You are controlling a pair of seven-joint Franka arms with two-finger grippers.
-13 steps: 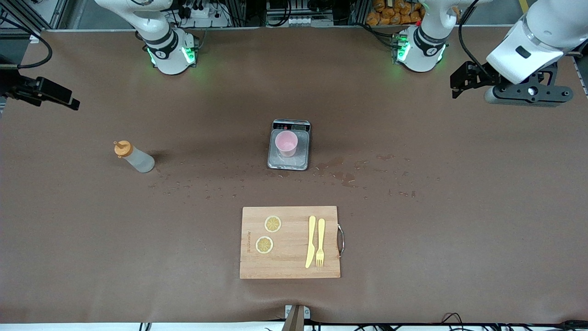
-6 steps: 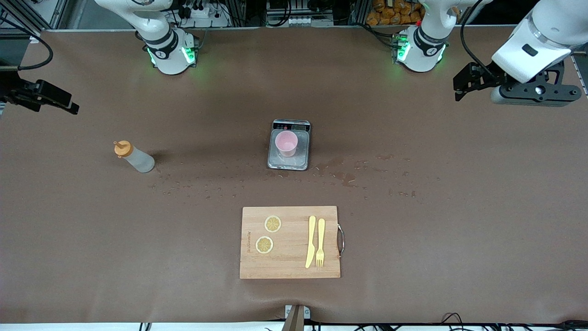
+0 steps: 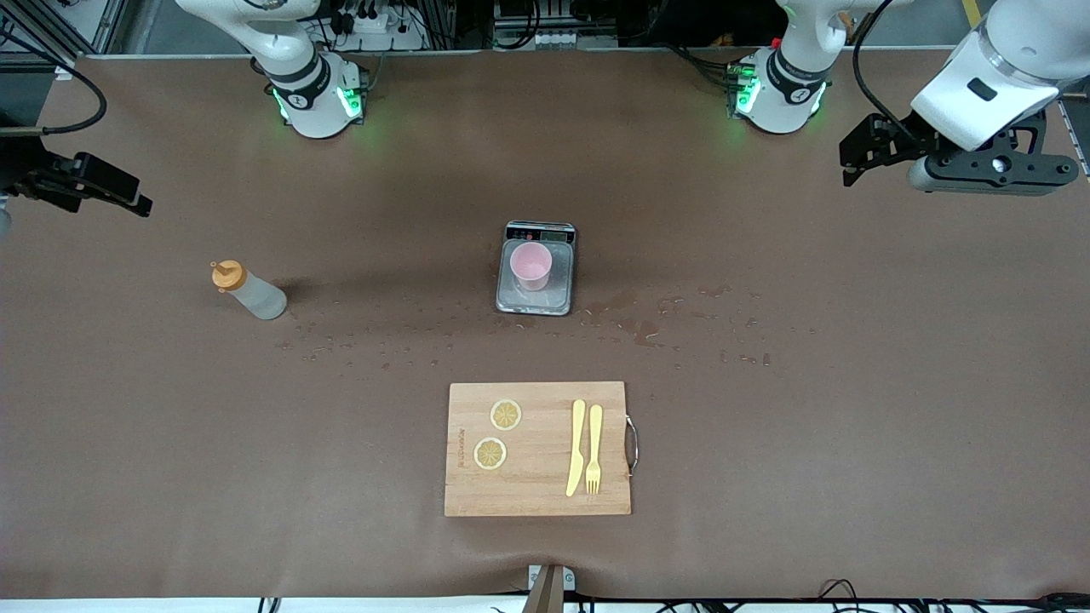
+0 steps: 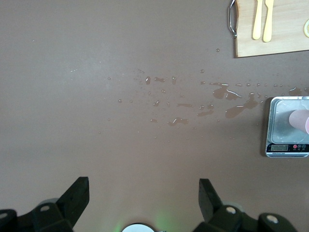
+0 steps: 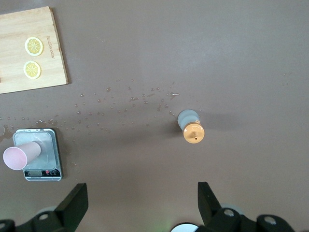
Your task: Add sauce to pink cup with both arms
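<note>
Squeeze bottle [image 3: 249, 292] looks light and squishy, so pinch mid-body gently; left hand [image 4: 143, 193] and right hand [image 5: 143, 195] both spread, holding nothing.

- The wide table covered in matte brown sheet [image 3: 809, 443] carries everything.
- A small translucent greyish-white squeeze bottle with an orange cap [image 3: 249, 291] stands toward the right arm's end.
- A grey digital scale with a metal plate [image 3: 536, 269] sits mid-table.
- A rectangular wooden cutting board with a metal handle [image 3: 538, 449] lies nearer the front camera.
- Scattered wet droplets and small puddles [image 3: 634, 323] lie mostly to the left and right of the scale.
</note>
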